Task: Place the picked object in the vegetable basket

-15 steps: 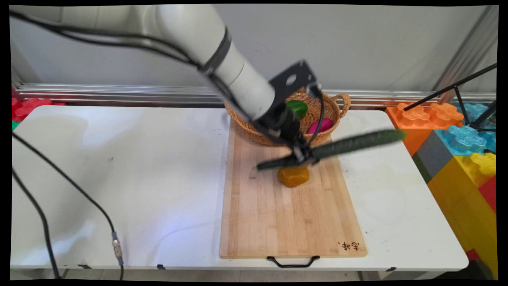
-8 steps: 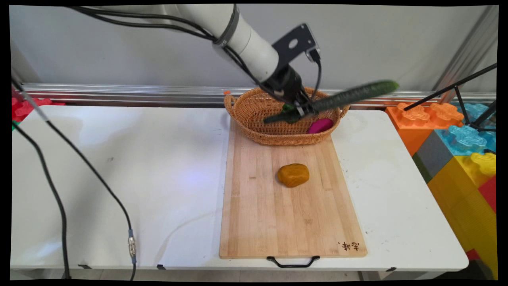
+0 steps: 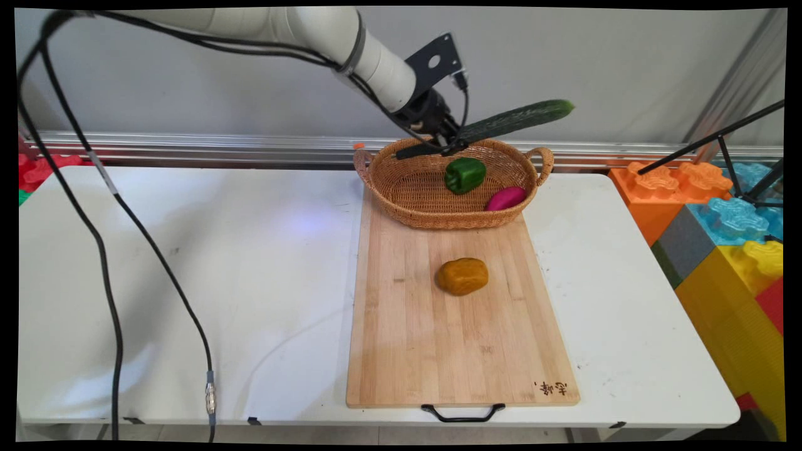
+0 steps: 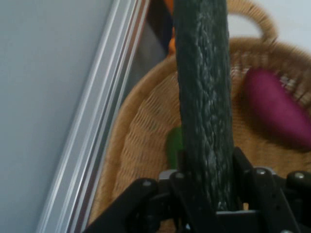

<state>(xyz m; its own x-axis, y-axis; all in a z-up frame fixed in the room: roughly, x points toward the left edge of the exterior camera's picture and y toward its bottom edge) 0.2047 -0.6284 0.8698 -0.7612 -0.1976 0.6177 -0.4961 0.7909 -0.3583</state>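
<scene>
- The basket (image 3: pixel 432 188) sits on the far end of the board (image 3: pixel 460 338).
- The pepper (image 3: pixel 465 175) and the eggplant (image 3: pixel 505 198) lie in the basket, the eggplant to the right.
- The potato (image 3: pixel 462 275) lies on the board, in front of the basket.
- The cucumber (image 3: pixel 501 123) hangs above the basket's back rim.
- The blocks (image 3: pixel 720 213) stand right of the table (image 3: pixel 188 250).

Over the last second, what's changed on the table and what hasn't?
The gripper, shut on the cucumber, carried it back from above the cutting board, and now holds it over the wicker basket. That uncovered the green pepper. The pink vegetable and the orange-brown piece stayed put.
</scene>
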